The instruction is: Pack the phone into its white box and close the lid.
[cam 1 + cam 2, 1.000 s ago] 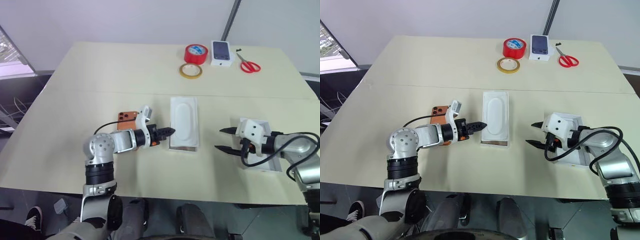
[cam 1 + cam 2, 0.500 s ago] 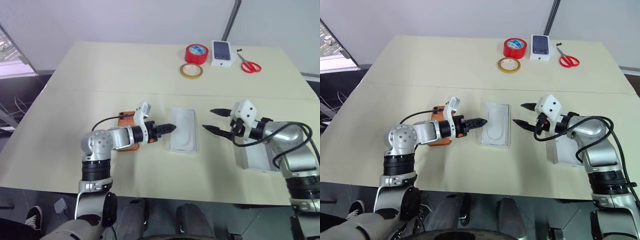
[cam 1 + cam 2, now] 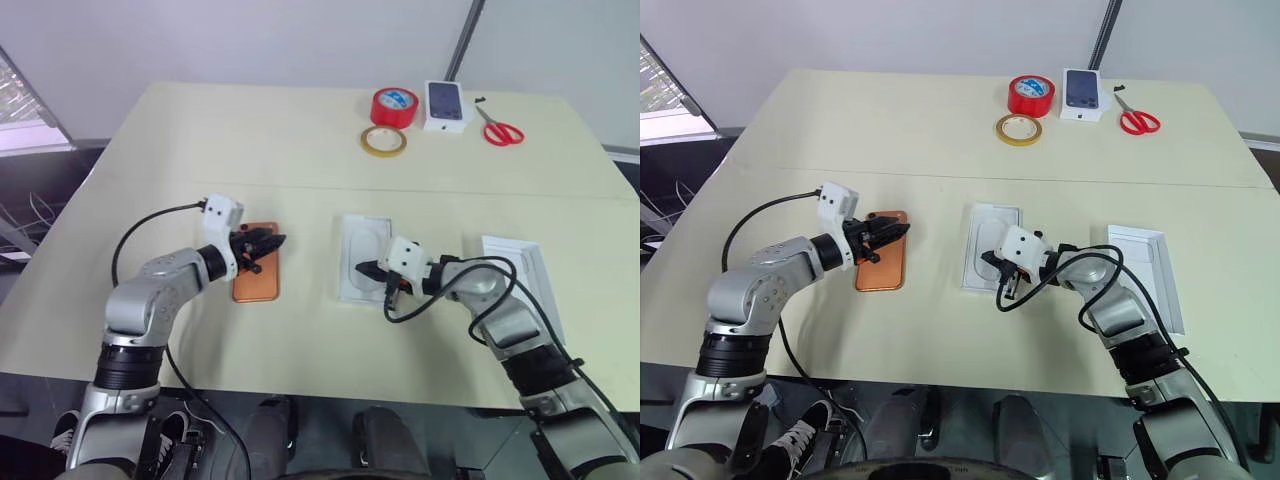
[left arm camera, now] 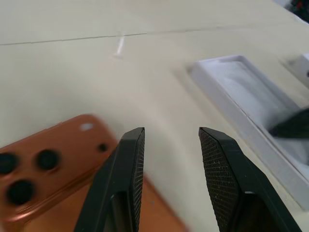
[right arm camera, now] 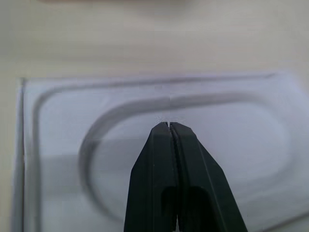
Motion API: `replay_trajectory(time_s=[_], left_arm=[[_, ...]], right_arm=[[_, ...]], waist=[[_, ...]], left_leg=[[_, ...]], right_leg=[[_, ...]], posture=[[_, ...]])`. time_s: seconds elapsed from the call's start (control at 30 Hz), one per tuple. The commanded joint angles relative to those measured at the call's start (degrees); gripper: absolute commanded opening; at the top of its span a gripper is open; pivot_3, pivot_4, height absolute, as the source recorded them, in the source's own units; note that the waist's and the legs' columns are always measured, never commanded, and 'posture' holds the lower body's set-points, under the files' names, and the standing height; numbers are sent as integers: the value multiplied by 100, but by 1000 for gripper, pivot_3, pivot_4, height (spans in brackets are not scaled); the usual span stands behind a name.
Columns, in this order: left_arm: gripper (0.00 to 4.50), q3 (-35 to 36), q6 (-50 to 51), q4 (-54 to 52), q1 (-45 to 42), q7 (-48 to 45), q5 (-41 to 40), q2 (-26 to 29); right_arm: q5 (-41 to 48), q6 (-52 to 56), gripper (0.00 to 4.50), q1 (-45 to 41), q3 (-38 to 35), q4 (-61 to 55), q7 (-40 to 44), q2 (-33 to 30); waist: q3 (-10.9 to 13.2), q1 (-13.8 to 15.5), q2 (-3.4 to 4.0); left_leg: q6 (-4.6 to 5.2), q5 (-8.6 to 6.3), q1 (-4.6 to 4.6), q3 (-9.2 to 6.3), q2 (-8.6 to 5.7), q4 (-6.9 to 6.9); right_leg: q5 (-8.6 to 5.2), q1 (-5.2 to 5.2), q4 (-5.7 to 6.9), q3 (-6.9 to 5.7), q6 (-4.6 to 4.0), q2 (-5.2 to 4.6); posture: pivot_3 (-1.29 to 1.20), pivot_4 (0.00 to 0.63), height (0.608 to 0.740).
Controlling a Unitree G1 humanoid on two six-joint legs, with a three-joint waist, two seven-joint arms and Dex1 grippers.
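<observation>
I see the phone (image 3: 256,275) lying flat, back side up, on the tabletop (image 3: 250,150), left of centre; my left gripper (image 3: 272,241) sits over its far end, the fingers (image 4: 126,169) apart with nothing between them, camera lenses visible just beside them in the left wrist view; whether a fingertip touches the phone I cannot tell. The white box (image 3: 365,256) lies at the middle of the tabletop, near the phone but apart from it; a thin white insert (image 5: 203,140) with an oval recess lies in it. My right gripper (image 3: 367,268) is over that insert, its fingers (image 5: 170,164) pressed together, tips at the recess; nothing visible between them. The lid (image 3: 520,285) rests open side up further right, well apart from the box. At the far edge: a red tape roll (image 3: 393,106), a yellowish tape ring (image 3: 382,141), a small white carton (image 3: 445,106) picturing a dark phone, red-handled scissors (image 3: 497,127).
</observation>
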Motion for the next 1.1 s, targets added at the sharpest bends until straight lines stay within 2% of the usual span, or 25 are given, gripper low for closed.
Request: replay_trajectory(time_s=[0.03, 0.27, 0.43, 0.53, 0.67, 0.83, 0.97, 1.1], left_arm=[[1880, 189, -151, -132, 99, -72, -47, 68], [1880, 516, 151, -146, 267, 72, -205, 166], [1880, 1110, 1070, -85, 151, 226, -902, 156], [1880, 1880, 2371, 278, -10, 452, -1655, 280], [1880, 2486, 3154, 638, -245, 784, -2061, 251], [1880, 2408, 3444, 782, -178, 1015, -1870, 347], [1880, 2287, 3531, 705, -70, 1051, -1832, 431], [1880, 2405, 3715, 773, -112, 1238, -1887, 231]], right_arm=[[-630, -145, 54, -225, 240, 567, -231, -75], [-590, -84, 54, -263, 247, 598, 221, -297], [-243, -33, 54, -255, 70, 372, 326, -95], [159, -13, 54, -746, -435, 242, -138, 371], [508, 168, 54, -1039, -619, -50, -223, 782], [-36, 216, 54, -1291, 305, 79, -106, 1189], [-252, 406, 54, -1487, 740, 285, -15, 1501], [-582, 486, 54, -1778, 1136, 755, -12, 1761]], waist=[[-1, -19, 0], [-4, 5, -4], [-7, -9, -9], [-2, -57, -10], [2, -144, -8], [1, -152, -10], [1, -161, -9], [0, -149, -10]], left_leg=[[0, 0, 1, 0, 1, 0], [0, 0, 4, -4, 1, 0], [2, -2, 5, -7, 1, -1], [2, -1, 5, -7, 3, -1], [-2, 2, -6, -7, 3, -5], [-4, 3, -4, -7, 2, -9], [-24, 14, -4, -7, 2, -14], [-32, 19, 1, -8, 1, -14]], right_leg=[[0, 0, 0, 0, 0, 1], [1, 7, 1, -4, -1, 0], [1, 8, 1, -5, 0, -1], [1, 7, 2, -5, 0, 1], [1, -22, 21, -3, 1, 10], [1, -23, 17, -4, 2, 11], [1, -29, 21, -1, 1, 11], [1, -41, 19, -3, 1, 8]], posture=[[0, 150, 740], [0, 150, 740], [0, 150, 740], [0, 150, 740], [0, 150, 740], [0, 150, 740], [0, 150, 740], [0, 150, 740]])
